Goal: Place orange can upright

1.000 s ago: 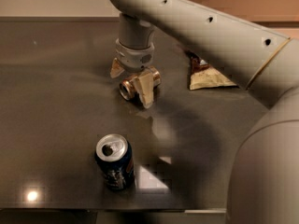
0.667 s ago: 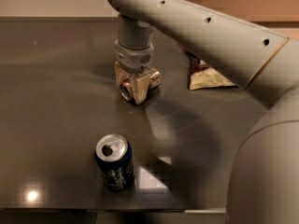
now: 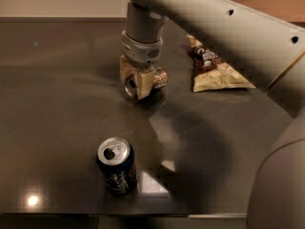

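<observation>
The orange can (image 3: pixel 151 80) is held on its side just above the dark table (image 3: pixel 62 94), its silver top facing the front left. My gripper (image 3: pixel 137 83) points down from the arm at the upper middle, with one finger on each side of the can and shut on it. The fingers (image 3: pixel 144 83) hide most of the can's body. The can is just above table level.
A dark blue can (image 3: pixel 116 165) with an open silver top stands upright near the table's front edge. A pale snack bag (image 3: pixel 217 70) lies at the back right. My arm and body fill the upper right and right side.
The gripper has closed in around the orange can and turned slightly. The can now sits between the fingers. The blue can and snack bag have not moved.
</observation>
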Controlling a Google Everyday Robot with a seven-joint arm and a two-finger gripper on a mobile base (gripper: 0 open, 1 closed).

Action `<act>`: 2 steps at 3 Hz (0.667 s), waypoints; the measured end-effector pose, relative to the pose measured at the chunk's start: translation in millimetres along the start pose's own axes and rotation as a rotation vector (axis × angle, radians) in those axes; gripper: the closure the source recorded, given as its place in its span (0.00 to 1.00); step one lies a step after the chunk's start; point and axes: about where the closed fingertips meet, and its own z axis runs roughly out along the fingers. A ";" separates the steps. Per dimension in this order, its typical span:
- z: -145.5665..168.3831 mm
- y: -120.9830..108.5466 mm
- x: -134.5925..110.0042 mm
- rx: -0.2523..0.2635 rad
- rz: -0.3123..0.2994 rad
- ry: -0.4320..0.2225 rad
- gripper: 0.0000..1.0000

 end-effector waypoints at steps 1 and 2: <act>-34.4 8.8 -12.3 0.056 0.101 -0.117 1.00; -67.7 23.5 -31.3 0.085 0.222 -0.284 1.00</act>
